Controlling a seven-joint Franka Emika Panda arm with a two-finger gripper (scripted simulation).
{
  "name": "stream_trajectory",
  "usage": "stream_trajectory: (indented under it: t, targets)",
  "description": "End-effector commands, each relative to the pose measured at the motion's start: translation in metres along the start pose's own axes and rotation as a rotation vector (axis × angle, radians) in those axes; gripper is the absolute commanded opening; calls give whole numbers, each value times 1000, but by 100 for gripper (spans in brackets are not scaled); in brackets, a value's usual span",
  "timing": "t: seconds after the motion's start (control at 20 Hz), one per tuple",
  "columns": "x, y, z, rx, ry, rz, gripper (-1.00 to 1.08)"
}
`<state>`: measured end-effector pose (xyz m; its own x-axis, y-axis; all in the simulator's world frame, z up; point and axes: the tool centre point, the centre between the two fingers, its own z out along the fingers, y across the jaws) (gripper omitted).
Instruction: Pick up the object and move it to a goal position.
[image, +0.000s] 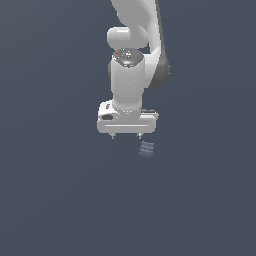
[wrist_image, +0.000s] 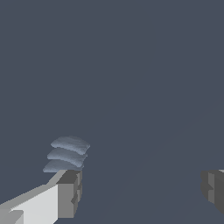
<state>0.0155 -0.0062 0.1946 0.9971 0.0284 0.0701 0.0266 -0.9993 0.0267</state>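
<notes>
The white arm (image: 131, 75) comes down from the top of the exterior view and its hand points straight down. The gripper (image: 126, 135) is a wide white bar with two small fingers under it, and the fingers (image: 139, 135) are apart, with nothing between them. In the wrist view the two fingers (wrist_image: 70, 192) stand far from each other at the two sides of the picture, and the gap between them shows only the dark grey table (wrist_image: 131, 87).

The object (image: 146, 149) is a small blue-grey block with faint ribs across it. In the exterior view it is just below the gripper, near the finger on the exterior view's right, and a little lower than the fingertips. In the wrist view the block (wrist_image: 67, 154) looks like three thin layers one over another, and it sits just beside one finger, outside the gap. I cannot tell if the finger touches it. The block is not held.
</notes>
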Motion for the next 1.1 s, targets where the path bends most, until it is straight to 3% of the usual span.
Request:
stream_trajectory:
  t: [0.0,0.55,1.05]
  targets:
    - [0,0,0,0,0,0,100]
    - [2,12,4,3,-2,-10,100]
    - [0,-1,15,7,-9,20,100]
